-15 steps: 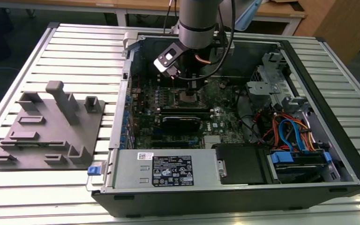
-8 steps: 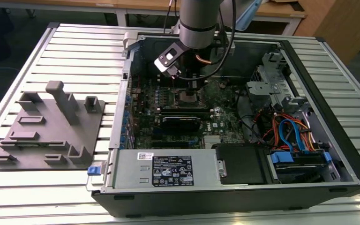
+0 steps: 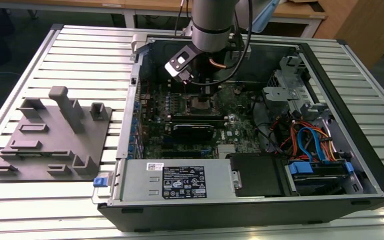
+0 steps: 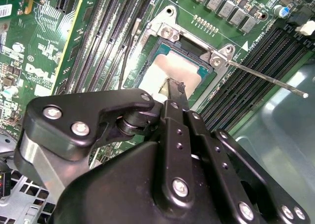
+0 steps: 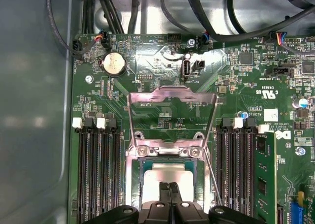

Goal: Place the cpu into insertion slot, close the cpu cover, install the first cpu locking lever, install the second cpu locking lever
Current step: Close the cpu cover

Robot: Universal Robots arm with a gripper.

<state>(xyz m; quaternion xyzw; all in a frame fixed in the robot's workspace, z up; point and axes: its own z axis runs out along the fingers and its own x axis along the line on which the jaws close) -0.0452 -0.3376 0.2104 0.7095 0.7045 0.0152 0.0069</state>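
The cpu, a flat silver-grey square, lies in the insertion slot on the green motherboard. My gripper hangs straight over it, shut, with its black fingertips pressed together at or just above the chip's top; nothing shows between them. The cpu cover, a thin silvery frame with a square window, stands swung back on its hinge, away from the chip. One thin wire locking lever sticks out loose beside the socket.
The open computer case walls the board in. Black memory slots flank the socket on both sides, and memory sticks lie close by. Cables and a drive cage are on the exterior view's right. A grey fixture plate sits outside the case.
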